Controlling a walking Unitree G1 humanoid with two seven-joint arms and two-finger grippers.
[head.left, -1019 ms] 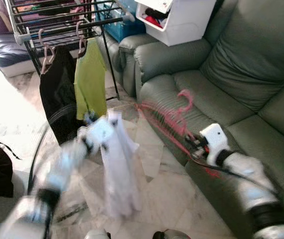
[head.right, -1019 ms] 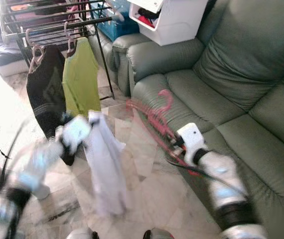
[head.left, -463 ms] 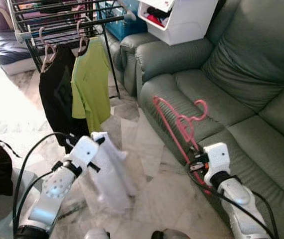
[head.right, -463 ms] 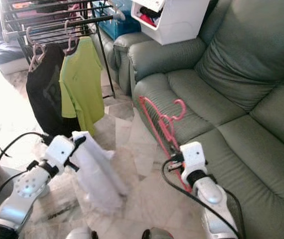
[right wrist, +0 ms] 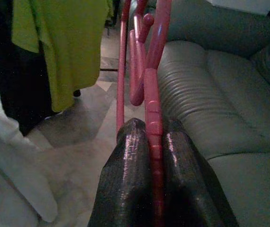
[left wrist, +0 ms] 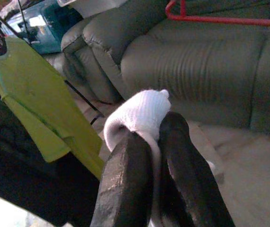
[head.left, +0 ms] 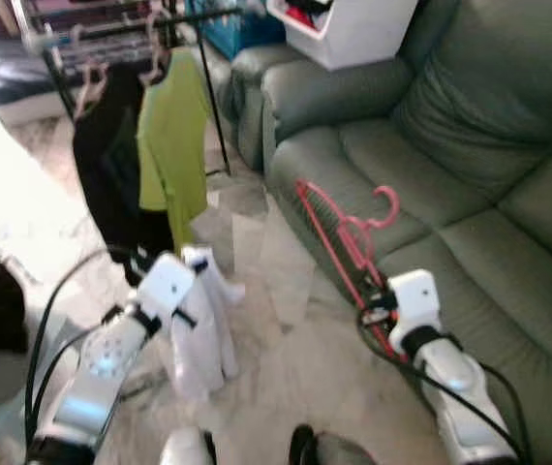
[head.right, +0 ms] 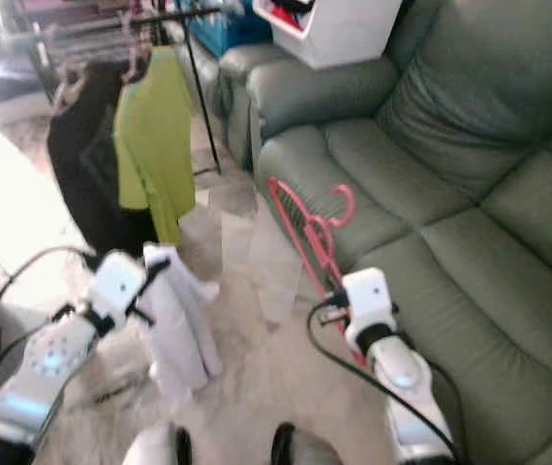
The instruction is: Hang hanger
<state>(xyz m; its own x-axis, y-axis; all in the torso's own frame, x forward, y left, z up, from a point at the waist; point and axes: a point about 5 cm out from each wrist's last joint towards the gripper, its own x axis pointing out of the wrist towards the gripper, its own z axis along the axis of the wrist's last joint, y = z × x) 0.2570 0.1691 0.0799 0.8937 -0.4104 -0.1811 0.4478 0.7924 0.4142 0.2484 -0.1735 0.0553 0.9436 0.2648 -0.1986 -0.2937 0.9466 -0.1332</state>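
Beside the grey leather sofa (head.left: 470, 145), the right gripper (right wrist: 150, 142) is clamped on a pink plastic hanger (head.left: 349, 237) held upright, while the left gripper (left wrist: 151, 165) pinches a white cloth garment (head.left: 203, 334) above the marble floor (head.left: 286, 368).

Both silver arms raised forward, left claw (left wrist: 147, 142) clamped closed, right claw (right wrist: 149, 137) clamped closed

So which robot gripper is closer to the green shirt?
Left. The left gripper, clamped on a white cloth, sits just below the green shirt; the right gripper, clamped on the pink hanger, is farther off by the sofa.
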